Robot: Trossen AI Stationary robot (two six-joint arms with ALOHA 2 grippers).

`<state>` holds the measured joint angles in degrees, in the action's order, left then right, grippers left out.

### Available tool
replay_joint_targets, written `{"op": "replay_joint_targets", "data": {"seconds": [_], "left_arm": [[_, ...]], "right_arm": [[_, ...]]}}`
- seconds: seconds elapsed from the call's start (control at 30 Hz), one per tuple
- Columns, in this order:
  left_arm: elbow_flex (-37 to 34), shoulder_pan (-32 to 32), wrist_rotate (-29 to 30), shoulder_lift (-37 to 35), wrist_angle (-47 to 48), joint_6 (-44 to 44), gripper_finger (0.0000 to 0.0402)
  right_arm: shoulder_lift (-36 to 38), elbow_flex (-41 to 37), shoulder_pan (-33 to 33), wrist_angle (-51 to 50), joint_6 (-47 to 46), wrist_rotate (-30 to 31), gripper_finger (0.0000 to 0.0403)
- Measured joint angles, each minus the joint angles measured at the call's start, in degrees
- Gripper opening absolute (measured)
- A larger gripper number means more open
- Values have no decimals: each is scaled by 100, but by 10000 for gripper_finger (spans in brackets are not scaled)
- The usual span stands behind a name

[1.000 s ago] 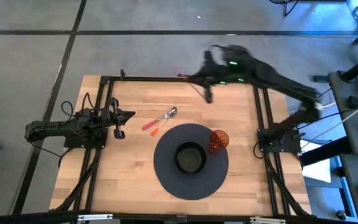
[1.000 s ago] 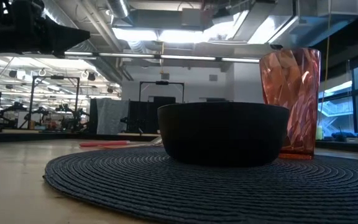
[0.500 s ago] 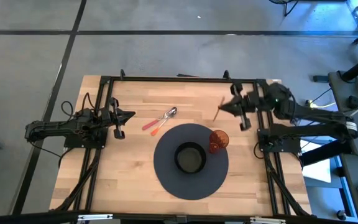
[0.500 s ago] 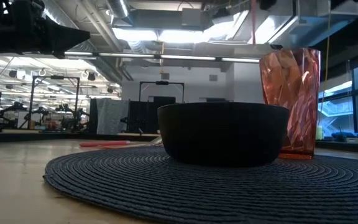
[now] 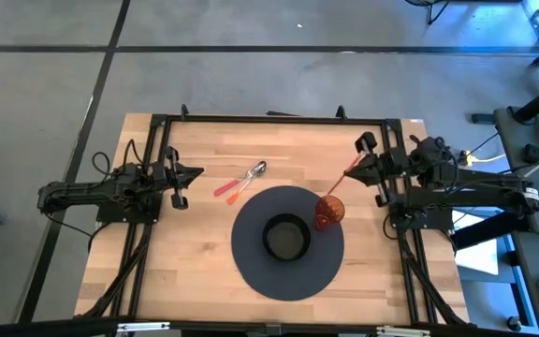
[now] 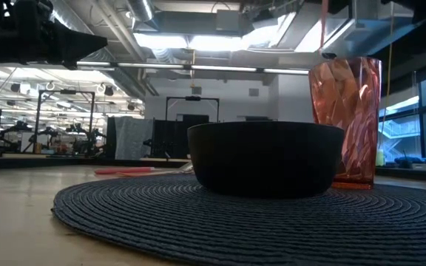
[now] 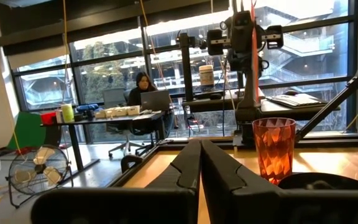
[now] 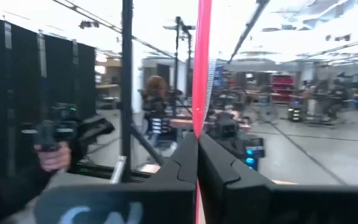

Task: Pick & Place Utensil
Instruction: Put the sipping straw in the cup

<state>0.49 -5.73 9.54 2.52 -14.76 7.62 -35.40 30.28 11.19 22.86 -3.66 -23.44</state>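
Over the table, right fingers pinch red utensil.

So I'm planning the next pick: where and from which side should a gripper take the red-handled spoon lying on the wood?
Probably mid-handle on the red-handled spoon, coming straight down. It lies flat and diagonal beside an orange-handled utensil, so set the fingers across the handle.

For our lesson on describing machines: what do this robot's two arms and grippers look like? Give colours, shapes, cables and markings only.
Both arms are black, built of jointed segments on black frame rails. The left gripper has two slim dark fingers; black cables loop behind its base. The right gripper looks the same, with dark cables and a white one trailing off beside its arm. In the right wrist view, pale lettering, too blurred to read, marks the gripper body.
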Motion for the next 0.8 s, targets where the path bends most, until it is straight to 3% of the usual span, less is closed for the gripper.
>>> {"op": "replay_joint_targets", "data": {"seconds": [0.3,0.57,0.8], "left_arm": [[0,0,0,-2,4,2,5],[0,0,0,-2,4,2,2],[0,0,-4,0,105,-182,8]], "right_arm": [[-9,0,-651,-58,-181,-153,0],[-440,0,-1244,-781,513,929,0],[-977,0,-1462,-773,785,1149,0]]}}
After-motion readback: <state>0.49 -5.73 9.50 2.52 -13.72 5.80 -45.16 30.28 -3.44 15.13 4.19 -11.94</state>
